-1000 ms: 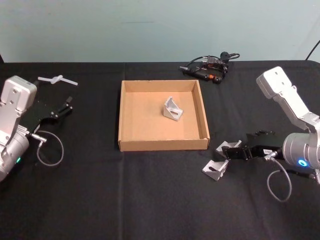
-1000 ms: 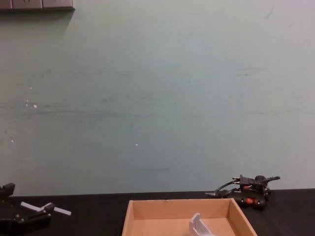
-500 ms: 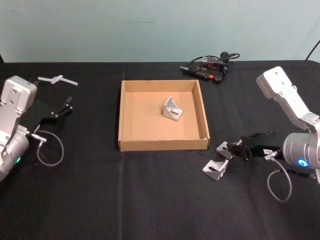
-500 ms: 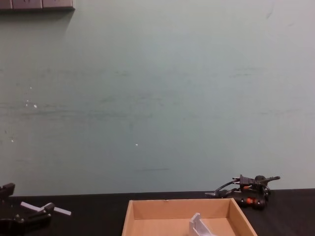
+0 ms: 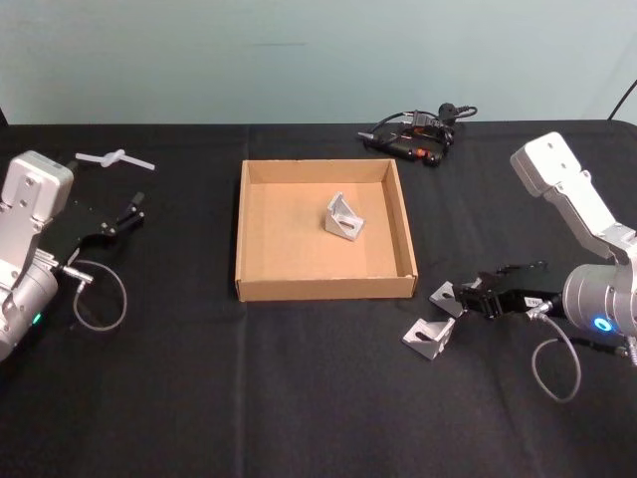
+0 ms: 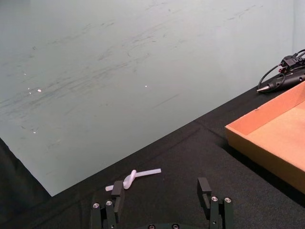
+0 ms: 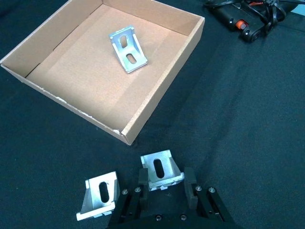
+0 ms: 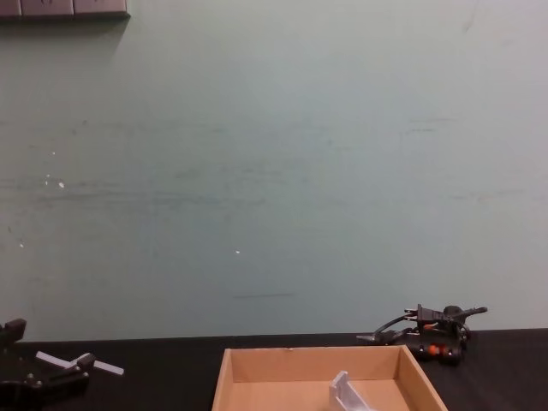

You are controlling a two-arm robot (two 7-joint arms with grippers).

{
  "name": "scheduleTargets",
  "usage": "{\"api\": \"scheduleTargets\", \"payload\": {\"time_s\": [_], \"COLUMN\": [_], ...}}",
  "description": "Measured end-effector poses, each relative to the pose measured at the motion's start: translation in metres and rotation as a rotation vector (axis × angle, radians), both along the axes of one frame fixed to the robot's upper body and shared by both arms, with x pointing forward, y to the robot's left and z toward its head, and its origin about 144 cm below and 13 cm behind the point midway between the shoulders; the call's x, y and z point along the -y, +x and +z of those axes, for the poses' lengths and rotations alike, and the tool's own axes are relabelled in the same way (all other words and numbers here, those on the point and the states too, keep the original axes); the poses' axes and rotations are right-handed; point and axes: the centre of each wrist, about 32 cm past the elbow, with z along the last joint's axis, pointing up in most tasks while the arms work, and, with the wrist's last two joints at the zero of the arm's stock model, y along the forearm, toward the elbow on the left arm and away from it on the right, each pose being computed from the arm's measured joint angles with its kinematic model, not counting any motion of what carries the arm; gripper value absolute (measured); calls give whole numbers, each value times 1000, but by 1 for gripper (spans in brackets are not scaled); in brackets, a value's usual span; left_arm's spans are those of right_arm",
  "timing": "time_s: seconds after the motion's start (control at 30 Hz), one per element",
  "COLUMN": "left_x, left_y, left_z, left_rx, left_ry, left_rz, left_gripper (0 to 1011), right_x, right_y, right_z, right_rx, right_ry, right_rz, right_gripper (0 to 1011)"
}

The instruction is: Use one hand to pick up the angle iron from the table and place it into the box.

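— How is this pick to be finished well?

— Nearest of all, a second angle iron (image 5: 428, 337) lies on the table (image 5: 299, 408), just beside the one being taken, and should be left undisturbed. The angle iron (image 7: 159, 166) is clamped between the narrowed fingers (image 7: 143, 177) of the right gripper (image 7: 166, 173), just off the box's near right corner. Whether it is clear of the table cannot be told. It is best raised straight up, carried over the near wall of the box (image 5: 323, 289) and set down apart from the third angle iron (image 5: 344, 217) already inside.

— And the arms?

— The right wrist is held low and slanted down, pointed towards the box. The left gripper (image 6: 161, 191) is parked at the table's left, its fingers spread and nothing between them.
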Motion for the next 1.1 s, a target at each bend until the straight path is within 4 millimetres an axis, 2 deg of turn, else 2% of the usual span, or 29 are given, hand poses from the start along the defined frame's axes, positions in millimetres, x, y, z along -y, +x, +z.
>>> {"api": "scheduleTargets", "payload": {"time_s": [0.27, 0.73, 0.93, 1.1], "left_x": [0, 0, 0, 0], "left_y": [0, 0, 0, 0], "left_z": [0, 0, 0, 0], "left_rx": [0, 0, 0, 0], "left_ry": [0, 0, 0, 0], "left_rz": [0, 0, 0, 0], "left_gripper": [1005, 1005, 1005, 1005], "right_x": [-1, -13, -30, -46], "right_y": [-2, 3, 23, 45], "right_z": [5, 45, 55, 54], "right_rx": [25, 143, 175, 184], "right_ry": [-5, -5, 10, 33], "right_rz": [5, 26, 55, 89], "right_gripper": [446, 446, 446, 446]}}
